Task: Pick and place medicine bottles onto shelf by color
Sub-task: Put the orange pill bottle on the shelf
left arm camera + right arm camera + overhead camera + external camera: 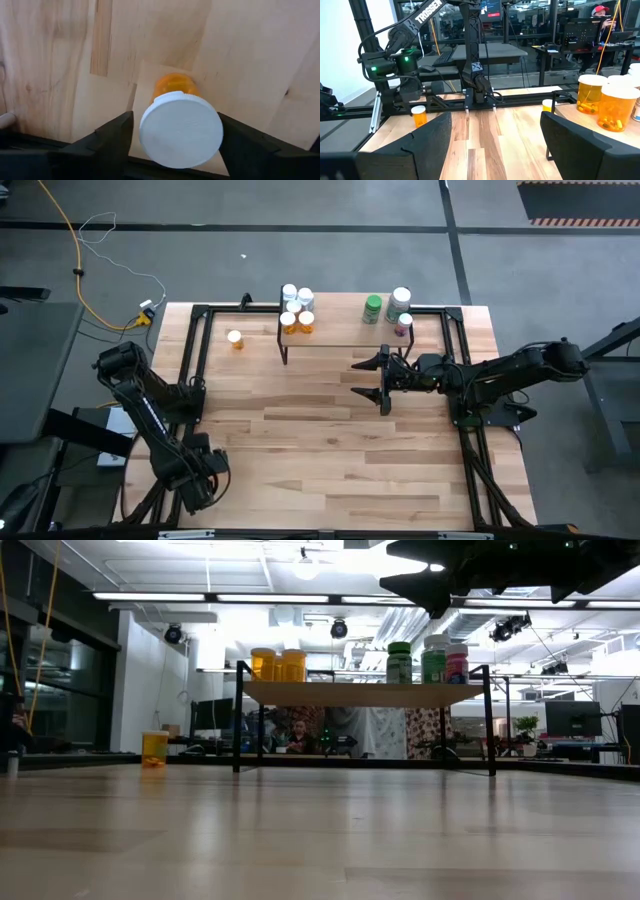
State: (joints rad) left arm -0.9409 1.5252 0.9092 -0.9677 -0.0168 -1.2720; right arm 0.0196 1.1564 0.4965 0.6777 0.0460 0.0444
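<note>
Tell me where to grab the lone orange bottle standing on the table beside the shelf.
Grip the orange bottle across its round body, coming down from above: it stands upright, apart from the shelf, with nothing crowding it.

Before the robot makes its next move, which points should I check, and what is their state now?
1. Right gripper open and empty: ok.
2. Loose orange bottle upright on the table, nothing close to it: ok.
3. Shelf has bare space beside the orange group: ok.
4. Green bottle stands apart from the orange group: ok.
5. Left gripper holds the second orange bottle firmly: cannot tell.
</note>
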